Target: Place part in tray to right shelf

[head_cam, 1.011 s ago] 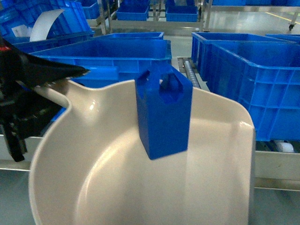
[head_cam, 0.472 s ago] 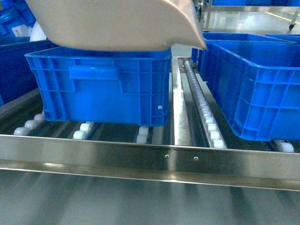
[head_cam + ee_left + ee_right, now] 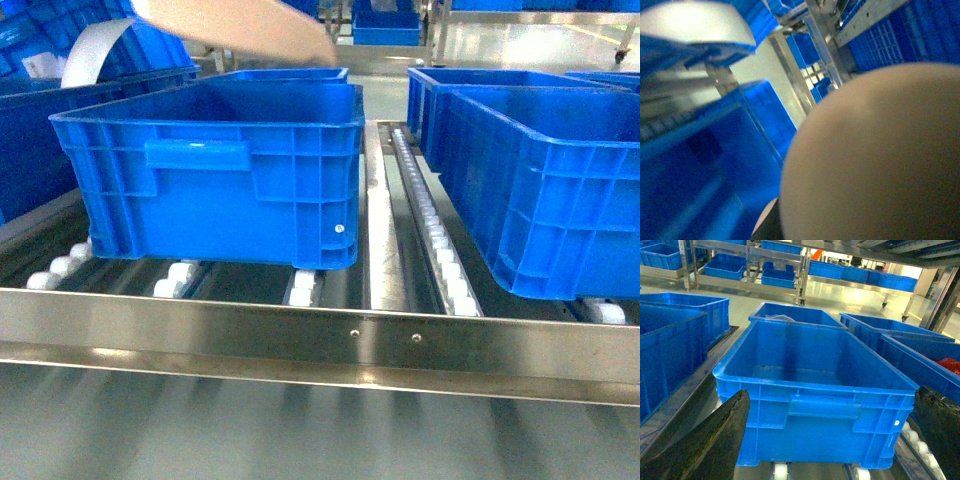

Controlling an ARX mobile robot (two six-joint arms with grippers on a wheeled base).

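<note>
We see the tray [image 3: 240, 25] only as a blurred beige sliver at the top edge of the head view, above the back rim of the near blue crate [image 3: 215, 185]; in the left wrist view its underside [image 3: 875, 160] fills most of the frame. The part doesn't show in any view (likely inside the tray, can't confirm). Left claw is gripping the tray. Right claw [image 3: 832, 440] is spread wide and empty, fingers [image 3: 705, 440] low in front of the right-hand crate. The right shelf [image 3: 320, 335], with its front rail and white rollers [image 3: 305, 285], carries the crates. Our judgement: carry the tray level, slowly, toward a free roller lane, keeping clear of crate rims.
</note>
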